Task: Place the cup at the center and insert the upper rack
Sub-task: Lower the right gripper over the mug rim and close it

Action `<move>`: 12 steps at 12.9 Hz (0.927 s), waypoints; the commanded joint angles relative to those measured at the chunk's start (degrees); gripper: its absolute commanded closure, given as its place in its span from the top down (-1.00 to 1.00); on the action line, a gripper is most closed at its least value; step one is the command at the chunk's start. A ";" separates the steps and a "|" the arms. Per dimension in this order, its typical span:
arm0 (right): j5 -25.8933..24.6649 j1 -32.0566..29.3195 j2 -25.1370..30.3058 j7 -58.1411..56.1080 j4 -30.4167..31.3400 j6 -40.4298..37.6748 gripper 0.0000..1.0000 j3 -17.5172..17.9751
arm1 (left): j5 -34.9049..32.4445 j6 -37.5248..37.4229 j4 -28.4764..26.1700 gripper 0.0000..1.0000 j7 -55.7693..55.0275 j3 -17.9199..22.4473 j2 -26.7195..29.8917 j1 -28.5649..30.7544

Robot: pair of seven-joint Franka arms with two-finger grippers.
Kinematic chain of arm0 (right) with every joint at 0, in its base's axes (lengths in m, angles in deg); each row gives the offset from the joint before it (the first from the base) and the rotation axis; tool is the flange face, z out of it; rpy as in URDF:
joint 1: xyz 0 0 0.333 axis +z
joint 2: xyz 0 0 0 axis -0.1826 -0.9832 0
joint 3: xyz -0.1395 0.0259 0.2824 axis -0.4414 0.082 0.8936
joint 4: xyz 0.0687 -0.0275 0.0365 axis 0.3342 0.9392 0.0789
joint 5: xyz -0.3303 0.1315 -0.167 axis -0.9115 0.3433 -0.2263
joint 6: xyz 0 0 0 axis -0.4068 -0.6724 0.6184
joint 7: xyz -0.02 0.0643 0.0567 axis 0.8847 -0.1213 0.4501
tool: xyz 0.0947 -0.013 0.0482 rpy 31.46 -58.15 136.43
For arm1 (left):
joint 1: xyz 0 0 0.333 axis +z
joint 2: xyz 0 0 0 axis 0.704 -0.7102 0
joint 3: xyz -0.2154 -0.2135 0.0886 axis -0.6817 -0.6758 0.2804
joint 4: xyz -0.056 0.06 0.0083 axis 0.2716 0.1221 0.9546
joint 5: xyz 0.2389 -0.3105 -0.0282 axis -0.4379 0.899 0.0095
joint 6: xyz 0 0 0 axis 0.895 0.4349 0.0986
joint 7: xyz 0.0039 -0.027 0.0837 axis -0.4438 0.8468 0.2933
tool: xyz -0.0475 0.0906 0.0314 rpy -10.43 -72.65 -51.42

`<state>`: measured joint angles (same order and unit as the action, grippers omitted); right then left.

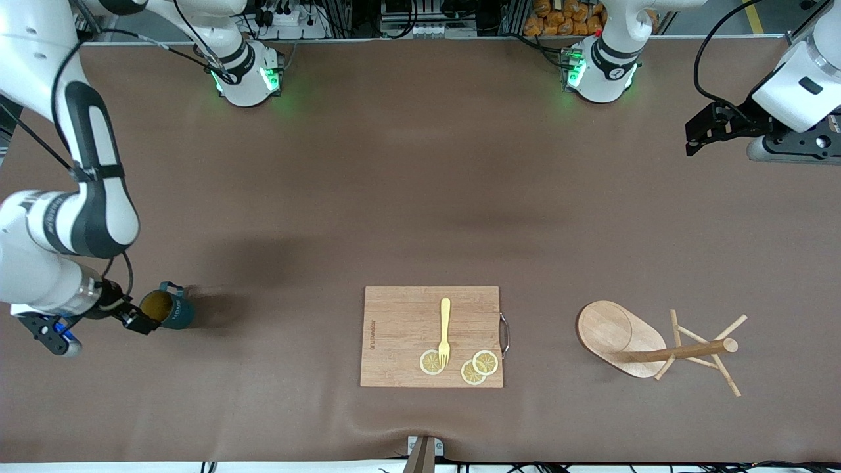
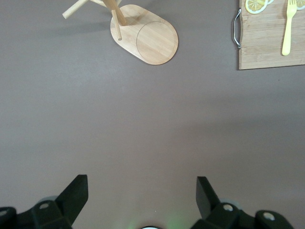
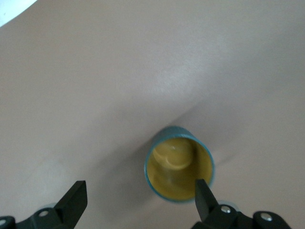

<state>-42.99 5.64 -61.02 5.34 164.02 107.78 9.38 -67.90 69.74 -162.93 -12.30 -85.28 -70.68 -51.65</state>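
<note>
The mug (image 1: 172, 309) was standing upright on the brown table (image 1: 420, 197), way over at the right arm's end, open mouth up so you could see the yellowish inside, handle pointing away from the front camera. The right gripper (image 1: 139, 322) was still well above it with its fingers spread wide apart. In the right wrist view one fingertip (image 3: 202, 193) sat over the edge of the mug (image 3: 179, 163) while the other (image 3: 76, 198) was well off to the side over bare table, so it wasn't clamped on anything.

The wooden mug tree (image 1: 657, 345) was standing upright toward the left arm's end of the table, round base flat on the table and the pole with its pegs pointing up. It also showed in the left wrist view (image 2: 143, 36).

Between the two, roughly mid-table and close to the front camera, was a cutting board (image 1: 431, 336) with a metal handle on the edge facing the mug tree. A yellow fork (image 1: 445, 330) lay on it, plus three lemon slices (image 1: 478, 368), with the fork's tines resting on one of the slices.

The left gripper (image 1: 706, 128) was waiting up high over bare table near its own end, fingers (image 2: 76, 193) also wide apart and holding nothing.
</note>
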 commanded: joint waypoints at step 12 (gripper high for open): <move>0.07 0.49 -8.89 4.12 -2.14 6.38 1.00 0.39 | 0.69 -0.73 0.68 1.00 -0.99 -0.66 -0.49 -0.31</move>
<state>-42.97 7.01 -68.49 8.48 162.96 113.36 9.49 -67.90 69.74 -162.93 -12.30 -85.87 -70.85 -51.68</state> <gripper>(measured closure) 0.000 0.000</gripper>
